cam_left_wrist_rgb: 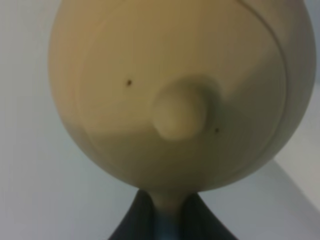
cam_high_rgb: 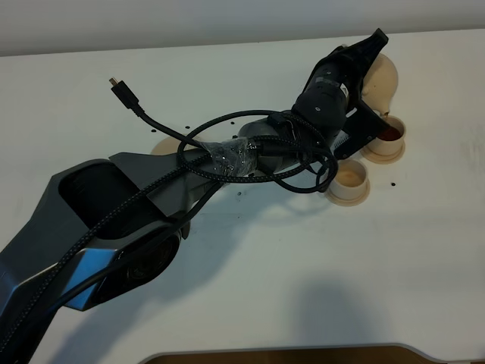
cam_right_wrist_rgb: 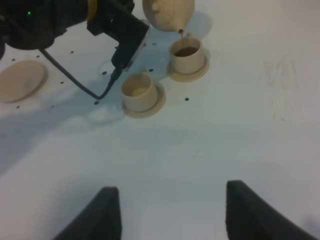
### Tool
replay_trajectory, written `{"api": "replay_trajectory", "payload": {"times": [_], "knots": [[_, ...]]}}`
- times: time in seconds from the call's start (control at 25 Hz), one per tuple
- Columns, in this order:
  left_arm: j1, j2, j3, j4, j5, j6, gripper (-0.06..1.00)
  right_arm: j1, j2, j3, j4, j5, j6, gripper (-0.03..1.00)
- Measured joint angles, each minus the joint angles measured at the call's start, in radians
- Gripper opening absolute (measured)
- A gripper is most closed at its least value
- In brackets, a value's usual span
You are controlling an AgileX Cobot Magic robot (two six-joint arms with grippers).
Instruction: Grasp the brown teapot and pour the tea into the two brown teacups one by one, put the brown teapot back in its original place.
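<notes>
The left gripper (cam_left_wrist_rgb: 165, 222) clamped on the brown teapot (cam_high_rgb: 383, 79), teapot tipped in the air, spout over the farther cup (cam_high_rgb: 390, 135) of 2, dark tea in it, nearer cup (cam_high_rgb: 350, 180) pale inside, wide saucer (cam_right_wrist_rgb: 20, 80) well apart, right gripper (cam_right_wrist_rgb: 175, 202) with jaws spread above the table (cam_right_wrist_rgb: 250, 125).

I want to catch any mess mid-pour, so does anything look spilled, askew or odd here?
No spill shows: the brown teapot tips over the far teacup, which holds dark tea; the near teacup is upright and empty. One oddity: a loose cable plug sticks out unconnected beside the left arm.
</notes>
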Motion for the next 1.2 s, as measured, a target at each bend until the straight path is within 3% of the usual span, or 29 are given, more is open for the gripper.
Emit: {"api": "replay_trajectory", "payload": {"times": [0.32, 0.84, 1.0, 1.2], "knots": [[0.000, 0.000, 0.000, -0.106, 0.043, -0.001, 0.14, 0.000, 0.000, 0.000, 0.000, 0.000, 0.000, 0.48], [0.018, -0.024, 0.000, -0.372, 0.041, 0.035, 0.14, 0.000, 0.000, 0.000, 0.000, 0.000, 0.000, 0.48], [0.018, -0.066, -0.001, -0.491, 0.049, 0.035, 0.14, 0.000, 0.000, 0.000, 0.000, 0.000, 0.000, 0.48], [0.018, -0.115, -0.009, -0.692, 0.136, 0.045, 0.14, 0.000, 0.000, 0.000, 0.000, 0.000, 0.000, 0.48]]}}
